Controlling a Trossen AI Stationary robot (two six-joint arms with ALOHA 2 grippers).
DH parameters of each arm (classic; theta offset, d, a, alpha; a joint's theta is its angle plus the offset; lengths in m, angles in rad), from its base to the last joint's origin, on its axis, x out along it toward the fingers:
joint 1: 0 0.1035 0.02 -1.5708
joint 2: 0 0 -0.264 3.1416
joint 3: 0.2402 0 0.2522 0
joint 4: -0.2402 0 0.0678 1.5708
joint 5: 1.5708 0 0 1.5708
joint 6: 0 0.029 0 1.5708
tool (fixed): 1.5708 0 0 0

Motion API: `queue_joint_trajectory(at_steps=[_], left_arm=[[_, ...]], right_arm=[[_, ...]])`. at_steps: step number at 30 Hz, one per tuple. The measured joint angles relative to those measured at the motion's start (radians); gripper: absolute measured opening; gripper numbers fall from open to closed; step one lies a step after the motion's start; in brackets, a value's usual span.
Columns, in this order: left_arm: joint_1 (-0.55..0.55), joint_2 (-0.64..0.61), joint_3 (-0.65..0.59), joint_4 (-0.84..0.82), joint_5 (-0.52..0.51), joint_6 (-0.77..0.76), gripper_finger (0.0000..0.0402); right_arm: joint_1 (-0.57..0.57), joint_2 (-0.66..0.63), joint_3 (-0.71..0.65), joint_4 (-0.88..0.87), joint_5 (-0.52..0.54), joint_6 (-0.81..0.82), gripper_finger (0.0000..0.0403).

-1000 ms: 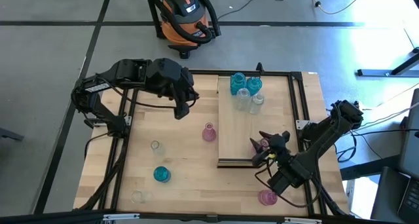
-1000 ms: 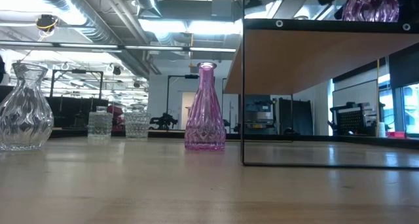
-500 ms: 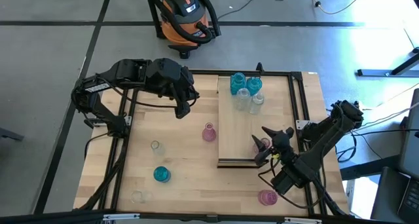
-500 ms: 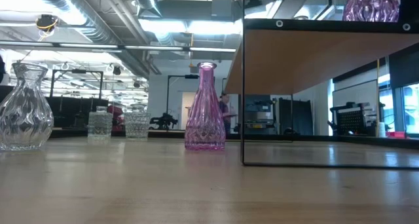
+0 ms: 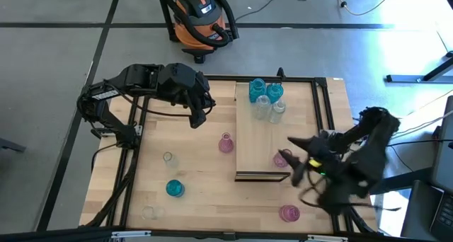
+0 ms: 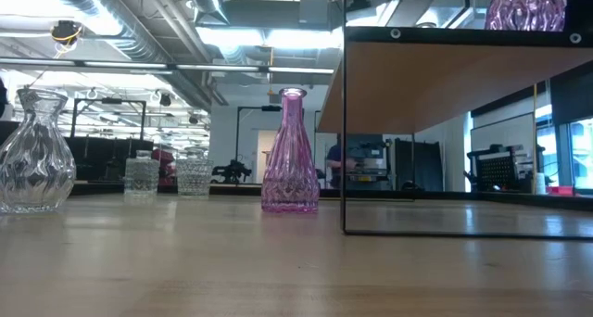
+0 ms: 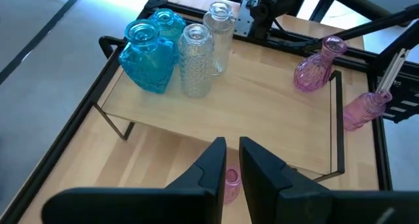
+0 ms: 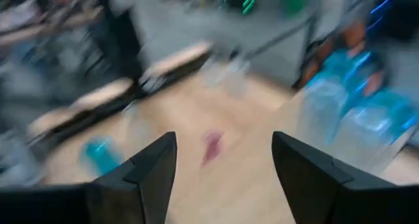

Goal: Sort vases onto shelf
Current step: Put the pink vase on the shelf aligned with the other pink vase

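Bright even overhead light, ceiling-lamp glare behind, right arm (image 5: 354, 168) and its wrist view motion-blurred

The high view looks straight down from far above and takes in the whole table (image 5: 198, 185), the shelf (image 5: 262, 139) and both arms. The low view sits at table-top height, very near a pink vase (image 6: 290, 155), and looks level across the wood under the shelf (image 6: 445, 81) into the room behind. The left wrist view looks forward and down past its own left gripper (image 7: 232, 152) onto the shelf (image 7: 262, 112), the same board as in the high view, and the right wrist view looks past the right gripper (image 8: 222, 165) at a blurred table.
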Motion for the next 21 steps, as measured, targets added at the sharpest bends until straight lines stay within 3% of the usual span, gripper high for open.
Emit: queue_joint_trajectory(at_steps=[4, 10, 16, 21], left_arm=[[0.000, 0.000, 0.000, 0.000, 0.000, 0.000, 0.0037], [0.000, 0.000, 0.000, -0.001, 0.001, 0.000, 0.0037], [0.000, 0.000, 0.000, -0.002, 0.001, 0.000, 0.0037], [0.000, 0.000, 0.000, -0.002, 0.001, 0.000, 0.0037]], right_arm=[[0.081, 0.000, 0.115, 0.003, -0.251, -0.030, 0.0234], [0.194, 0.012, 0.099, 0.000, -0.511, 0.146, 0.0234], [0.267, 0.043, -0.007, 0.028, -0.557, 0.322, 0.0234], [0.279, 0.059, -0.127, 0.160, -0.559, 0.385, 0.0234]])
